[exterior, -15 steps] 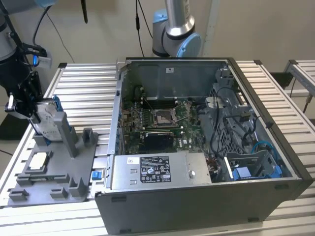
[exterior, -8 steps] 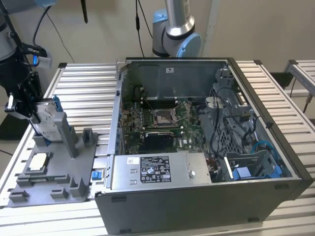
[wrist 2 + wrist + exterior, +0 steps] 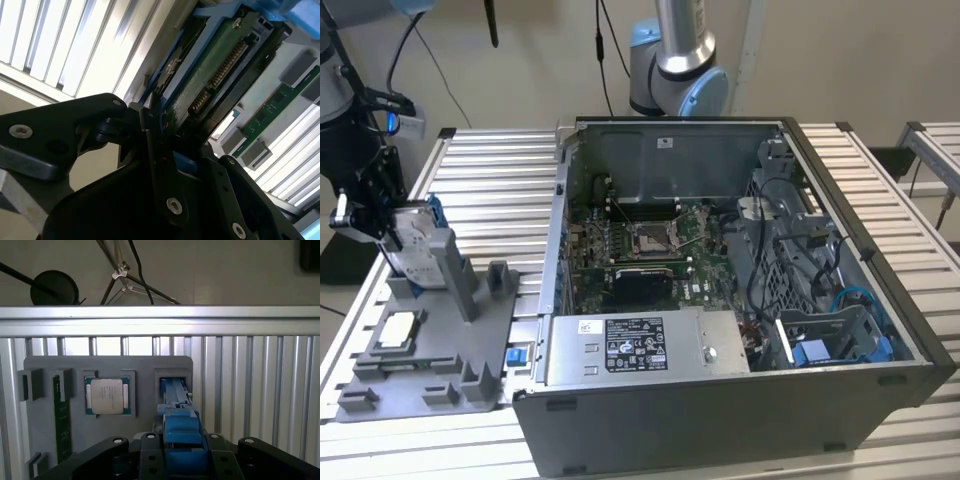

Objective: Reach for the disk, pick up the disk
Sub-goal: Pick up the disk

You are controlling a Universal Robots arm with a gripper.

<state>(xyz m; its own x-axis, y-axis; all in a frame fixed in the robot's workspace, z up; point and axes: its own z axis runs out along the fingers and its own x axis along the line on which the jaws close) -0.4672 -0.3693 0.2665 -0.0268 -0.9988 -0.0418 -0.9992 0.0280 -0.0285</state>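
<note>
gripper (image 3: 380,213): we see it at the left edge of the exterior view, about mid-height. It is narrow, and its black fingers (image 3: 155,150) are clamped on the disk's blue carrier frame. In the first wrist view (image 3: 183,441) the blue frame fills the gap between them.
disk (image 3: 413,240): it stands upright on its edge at the left of the exterior view, seated in a slot of the fixture and resting against a grey post. In the second wrist view we see its green circuit board and connector pins (image 3: 216,67).
fixture (image 3: 440,365): a grey moulded tray at the lower left of the exterior view, lying flat on the table.
chip (image 3: 398,331): a small square silver part in its own recess of the fixture, near the disk but apart from it.
memory stick (image 3: 62,422): a green strip in another recess, beyond the chip from the disk.
table (image 3: 495,175): ribbed aluminium slats under everything.
computer case (image 3: 650,430): open-topped, across the centre and right of the exterior view, just beside the fixture.
robot joint (image 3: 675,70): grey and blue, at the top centre behind the case.
</note>
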